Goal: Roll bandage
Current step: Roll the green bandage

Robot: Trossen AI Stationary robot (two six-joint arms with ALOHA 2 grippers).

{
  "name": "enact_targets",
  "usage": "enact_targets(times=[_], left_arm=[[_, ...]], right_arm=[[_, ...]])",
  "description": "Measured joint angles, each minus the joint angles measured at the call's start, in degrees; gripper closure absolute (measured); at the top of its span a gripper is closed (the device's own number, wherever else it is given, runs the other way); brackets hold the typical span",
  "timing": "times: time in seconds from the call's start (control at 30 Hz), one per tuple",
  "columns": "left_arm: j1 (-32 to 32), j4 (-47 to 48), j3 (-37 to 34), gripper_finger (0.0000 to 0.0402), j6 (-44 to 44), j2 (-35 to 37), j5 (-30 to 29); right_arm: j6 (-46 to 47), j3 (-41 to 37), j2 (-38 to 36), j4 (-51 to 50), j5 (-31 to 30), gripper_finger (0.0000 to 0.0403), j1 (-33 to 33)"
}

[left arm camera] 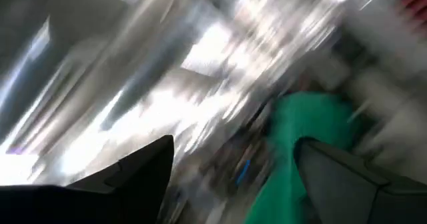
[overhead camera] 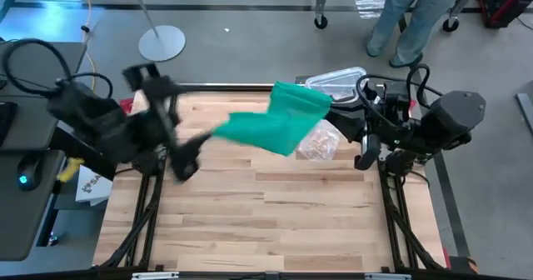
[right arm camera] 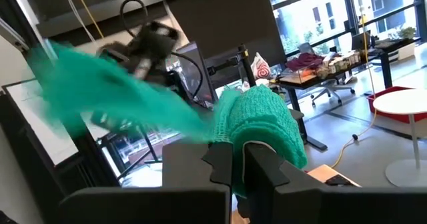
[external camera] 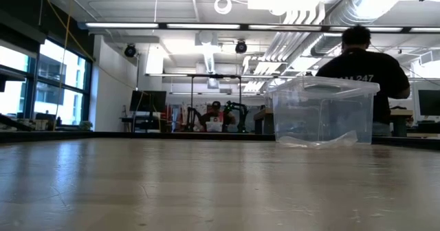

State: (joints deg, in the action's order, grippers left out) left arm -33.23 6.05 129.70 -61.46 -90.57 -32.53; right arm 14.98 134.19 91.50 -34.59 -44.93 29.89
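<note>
A: So, which step did you have in hand?

B: By my reading you were partway through rolling the bandage (overhead camera: 279, 122) up; a loose tail was left. Your right gripper (right arm camera: 238, 159) was pinching one end of it, fingers pressed together on the knit, up in the air beside the clear plastic box (overhead camera: 337, 81).

A: And your left gripper (overhead camera: 179, 165)?

B: Spread wide and holding nothing, well away from the box on the strip's far side. Next, I'd judge, you needed to lay the tail flat on the tabletop (overhead camera: 275, 222) and catch its free end.

A: How did it look?

B: Solid green, loosely woven, wrapped in layers at the pinch, then trailing slack above the wood near the box.
</note>
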Motion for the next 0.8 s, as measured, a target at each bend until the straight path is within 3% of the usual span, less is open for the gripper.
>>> enact_targets(times=[0.07,0.1,0.13,0.27,0.4,0.53,0.67,0.8], left_arm=[[-0.3,6.11,0.92,0.0099,5.32,0.64,13.58],[-0.03,9.54,1.61,0.0099,9.32,0.65,16.85],[0.38,12.83,2.16,0.01,12.56,0.58,15.9],[1.15,23.24,2.28,0.0103,14.04,0.6,-0.59],[0.75,26.27,2.22,0.0104,14.87,0.61,-8.14],[1.13,26.4,2.24,0.0104,22.59,0.69,-16.23],[1.74,27.04,2.26,0.0105,29.97,1.07,-14.74],[1.33,31.9,2.35,0.0116,24.95,0.24,-7.09]], right_arm=[[-0.01,0.0,0.0,-0.04,-0.01,0.0396,0.0],[-0.02,0.0,0.0,-0.1,0.0,0.0396,0.0],[0.0,0.0,0.0,-0.13,-0.02,0.0396,0.0],[0.0,0.0,0.04,-0.51,0.07,0.0396,0.02],[-0.02,0.0,0.04,-0.52,0.07,0.0396,-0.02],[-0.08,-0.02,0.04,-0.52,0.86,0.0396,0.02],[-0.44,-0.02,0.04,-0.55,0.93,0.0396,0.04],[-0.4,-0.02,0.04,-0.5,0.98,0.0396,0.17]])
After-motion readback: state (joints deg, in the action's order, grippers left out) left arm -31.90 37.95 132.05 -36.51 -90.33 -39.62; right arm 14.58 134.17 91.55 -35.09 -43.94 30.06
